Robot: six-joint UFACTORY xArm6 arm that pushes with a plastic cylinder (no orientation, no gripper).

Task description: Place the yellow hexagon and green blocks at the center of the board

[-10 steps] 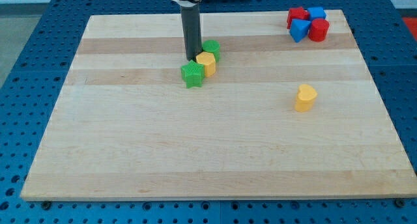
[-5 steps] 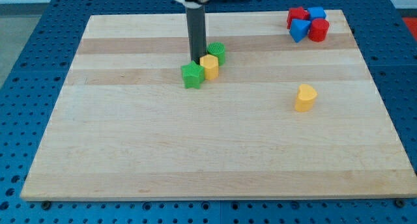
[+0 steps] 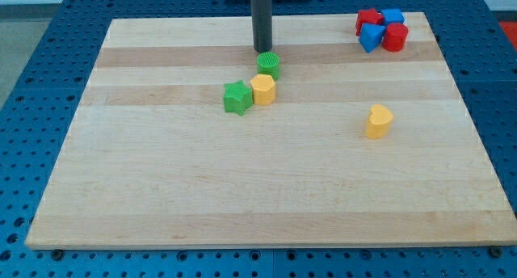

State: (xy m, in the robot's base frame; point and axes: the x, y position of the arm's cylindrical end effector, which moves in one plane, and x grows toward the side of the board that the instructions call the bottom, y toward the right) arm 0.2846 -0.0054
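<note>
The yellow hexagon [image 3: 263, 90] sits left of the board's middle, toward the view's top. A green star-shaped block [image 3: 237, 97] touches its left side. A green round block [image 3: 269, 65] sits just above the hexagon, touching or nearly touching it. My tip [image 3: 263, 50] rests on the board just above the green round block, with a small gap between them. The rod rises straight out of the view's top.
A yellow heart-shaped block [image 3: 378, 121] lies alone at the right of the board. A cluster of red and blue blocks [image 3: 381, 30] sits in the top right corner. The wooden board [image 3: 161, 189] lies on a blue perforated table.
My tip has moved from the left side of the hexagon up and right to above the green round block. The hexagon and the green round block shifted slightly to the right.
</note>
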